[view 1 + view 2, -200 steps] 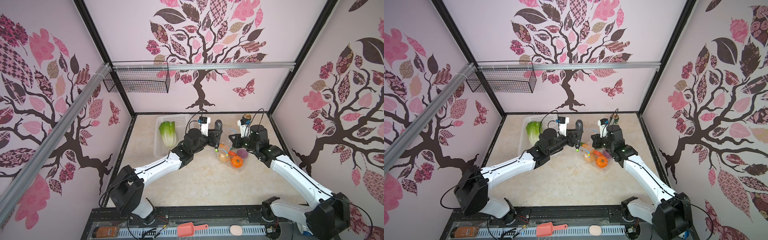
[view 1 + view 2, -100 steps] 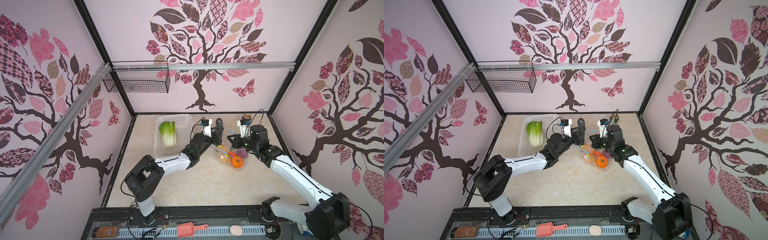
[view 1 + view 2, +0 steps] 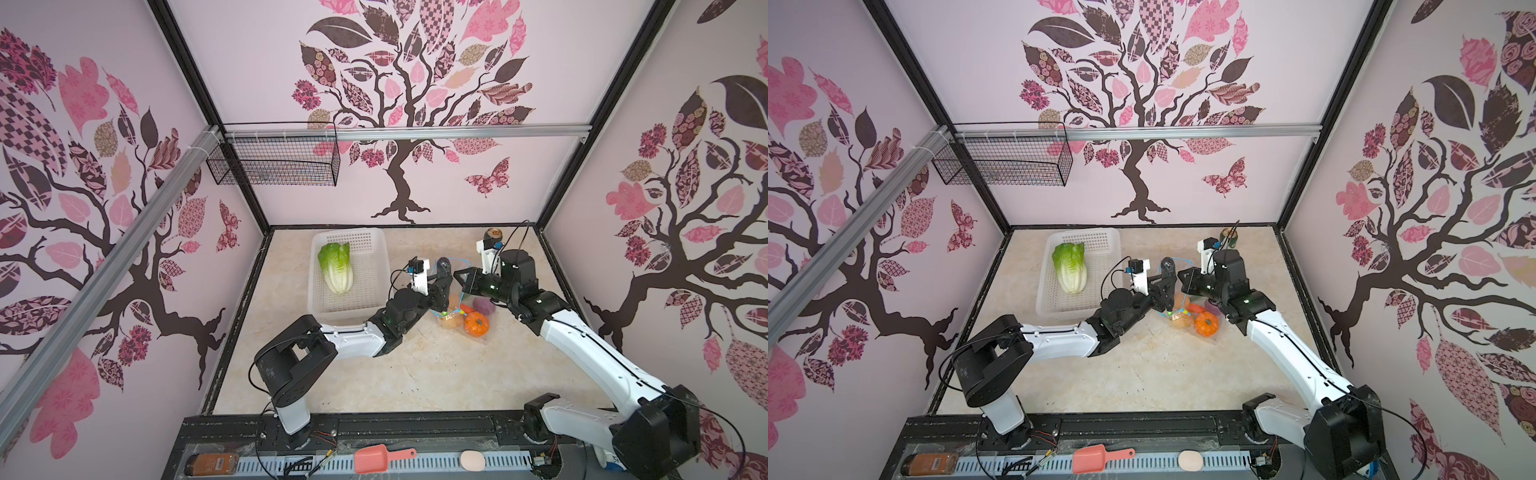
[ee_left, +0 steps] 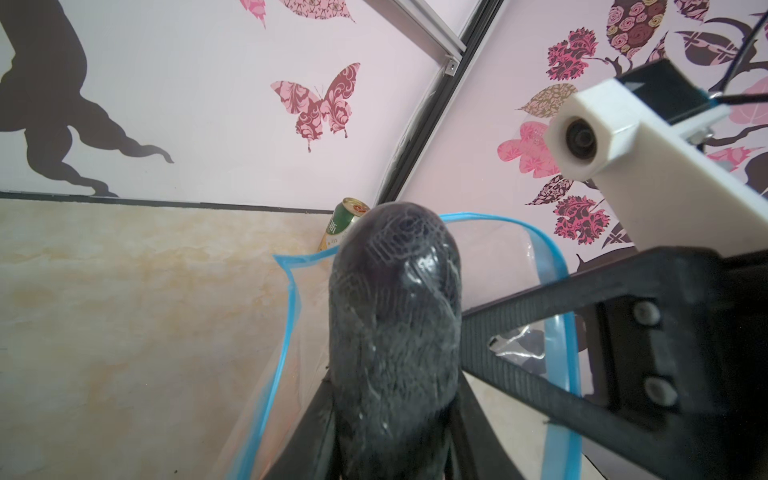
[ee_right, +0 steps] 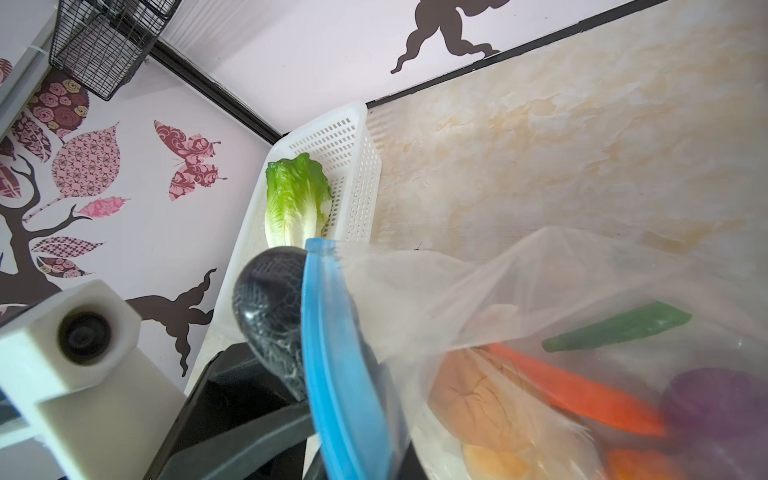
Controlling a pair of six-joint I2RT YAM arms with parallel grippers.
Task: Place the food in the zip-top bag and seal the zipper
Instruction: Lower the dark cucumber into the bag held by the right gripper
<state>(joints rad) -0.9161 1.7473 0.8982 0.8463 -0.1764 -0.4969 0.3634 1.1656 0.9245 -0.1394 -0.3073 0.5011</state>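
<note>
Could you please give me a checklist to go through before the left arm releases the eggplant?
1. Left gripper gripping the eggplant: ok.
2. Right gripper shut on the rim of the zip-top bag: ok.
3. Bag mouth open, zipper spread in a loop: ok.
4. Eggplant lowered below the zipper: not ok, its rounded end stands at rim height.
5. Napa cabbage bagged: not ok, it lies in the white basket.

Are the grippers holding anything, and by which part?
Left gripper holds the eggplant by its lower part, rounded tip free. Right gripper pinches the zip-top bag at its zipper edge.
</note>
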